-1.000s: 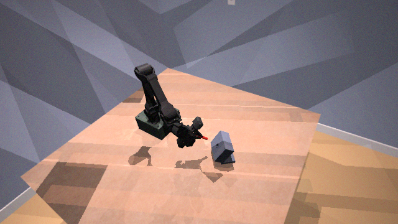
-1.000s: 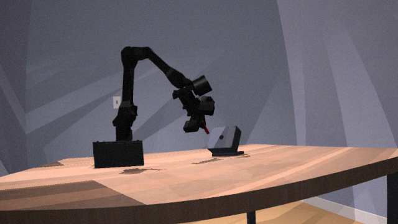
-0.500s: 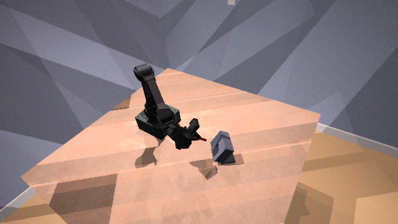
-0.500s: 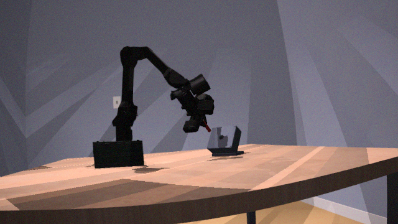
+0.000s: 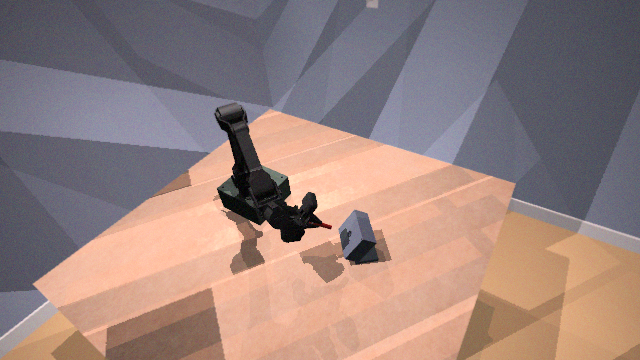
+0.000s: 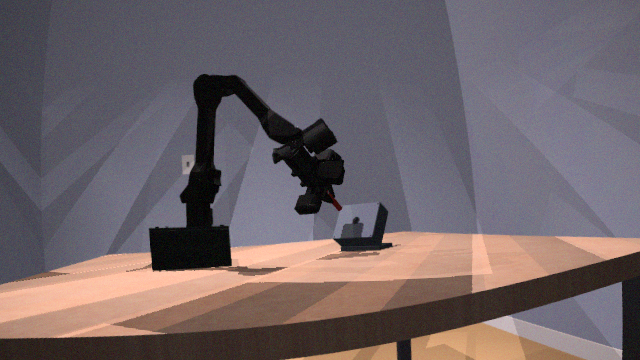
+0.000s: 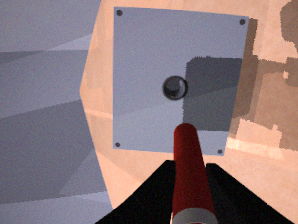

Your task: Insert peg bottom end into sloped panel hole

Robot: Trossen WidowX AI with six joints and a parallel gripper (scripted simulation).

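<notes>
Fingers: The fingers were closed around the red peg.
Peg: It was held up above the surface, well in from its edges. Its free end was near the panel but looked apart from it.
Panel: In the top view, the sloped panel was seen well inside the surface's right-hand corner, with its face tipped toward the arm.
Hole: The round hole was not yet filled. In the wrist view, it was seen above the peg's end and a bit to the left.
Step in hand: Lining up seemed to be the job. The peg's end needed to be brought over the hole, and its lean matched to the hole's.
Turning: The peg looked round, so no special turn seemed needed.
Push: A slow, straight push was called for after that.
Danger: If pushed crooked, the peg could be jammed on the rim or slipped in the grip.
</notes>
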